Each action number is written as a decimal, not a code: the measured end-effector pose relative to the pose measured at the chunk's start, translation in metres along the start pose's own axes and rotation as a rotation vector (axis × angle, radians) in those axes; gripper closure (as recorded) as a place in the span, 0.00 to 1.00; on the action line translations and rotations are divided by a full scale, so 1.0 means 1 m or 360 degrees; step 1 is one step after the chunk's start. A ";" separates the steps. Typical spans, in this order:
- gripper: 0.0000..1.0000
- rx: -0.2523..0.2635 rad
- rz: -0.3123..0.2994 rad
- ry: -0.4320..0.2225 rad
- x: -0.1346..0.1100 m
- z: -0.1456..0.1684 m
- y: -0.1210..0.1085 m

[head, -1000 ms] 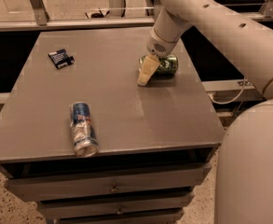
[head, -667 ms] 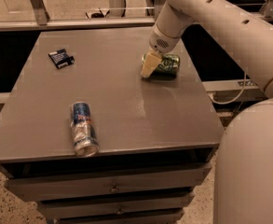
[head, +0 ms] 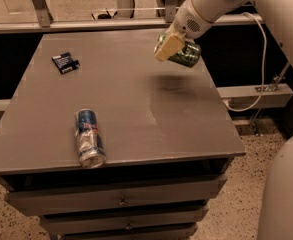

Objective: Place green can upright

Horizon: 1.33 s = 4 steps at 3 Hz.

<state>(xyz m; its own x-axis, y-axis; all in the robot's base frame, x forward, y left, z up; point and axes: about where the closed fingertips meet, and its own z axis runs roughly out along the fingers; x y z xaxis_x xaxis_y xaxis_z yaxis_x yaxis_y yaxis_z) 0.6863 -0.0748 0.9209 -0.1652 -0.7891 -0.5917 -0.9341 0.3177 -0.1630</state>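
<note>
Hand w/ green can abv table

The gripper is hanging above the table's back right part, near the right edge, and its fingers are clamping a can, which is tilting clear of the tabletop. A second can is lying on its side near the front left edge, well apart from the gripper. A small packet is lying flat at the back left. Drawers are sitting under the tabletop. A cable is hanging to the right of the table.
</note>
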 end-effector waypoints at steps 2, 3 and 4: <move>1.00 -0.0206 0.0033 -0.0800 -0.017 -0.031 0.010; 1.00 -0.0337 0.0110 -0.1281 -0.021 -0.041 0.022; 1.00 -0.0407 0.0183 -0.1503 -0.018 -0.040 0.031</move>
<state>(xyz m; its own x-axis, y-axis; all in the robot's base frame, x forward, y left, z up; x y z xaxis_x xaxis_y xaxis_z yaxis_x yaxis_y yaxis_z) 0.6474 -0.0720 0.9577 -0.0429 0.0190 -0.9989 -0.9869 0.1550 0.0453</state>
